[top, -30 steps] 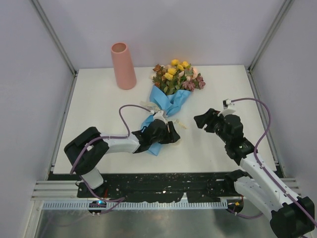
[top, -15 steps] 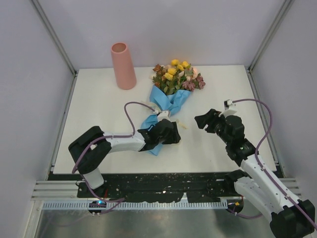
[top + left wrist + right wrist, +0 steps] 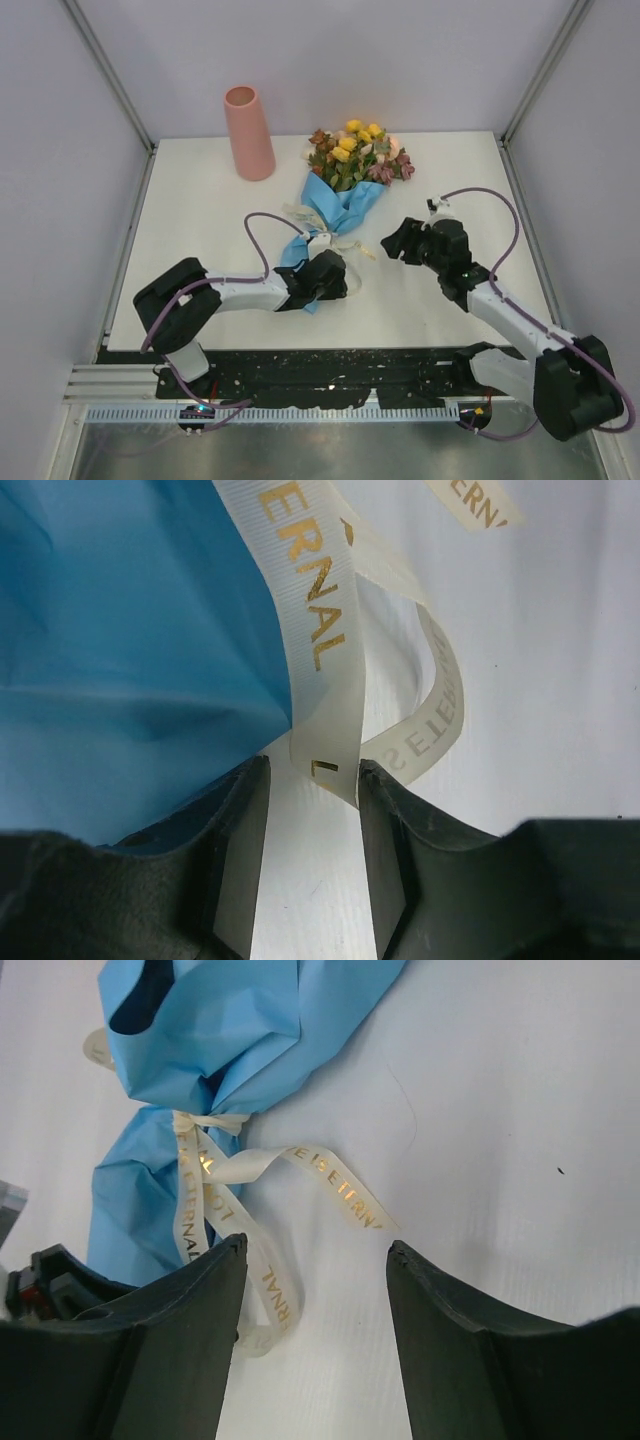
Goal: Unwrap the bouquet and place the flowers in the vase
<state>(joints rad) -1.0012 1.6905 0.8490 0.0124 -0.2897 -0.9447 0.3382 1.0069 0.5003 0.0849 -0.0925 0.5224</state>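
Observation:
The bouquet lies on the table, still wrapped in blue paper [image 3: 338, 203] [image 3: 220, 1030] and tied with a cream ribbon [image 3: 345, 244] [image 3: 225, 1165] [image 3: 322, 600]. Its flowers [image 3: 358, 150] point toward the back wall. The pink vase [image 3: 249, 132] stands upright at the back left. My left gripper [image 3: 336, 270] [image 3: 312, 772] sits at the paper's near end. Its jaws stand a little apart, and a loop of the ribbon hangs between their tips, unclamped. My right gripper [image 3: 392, 243] [image 3: 315, 1250] hovers open just right of the ribbon tails, holding nothing.
The white table [image 3: 450, 180] is boxed in by grey walls on three sides. A black rail [image 3: 330, 365] runs along the near edge by the arm bases. Purple cables [image 3: 262, 225] loop over both arms.
My right gripper has moved left, closer to the ribbon tails. The left gripper has shifted slightly along the paper's end and its jaws have narrowed around the ribbon loop.

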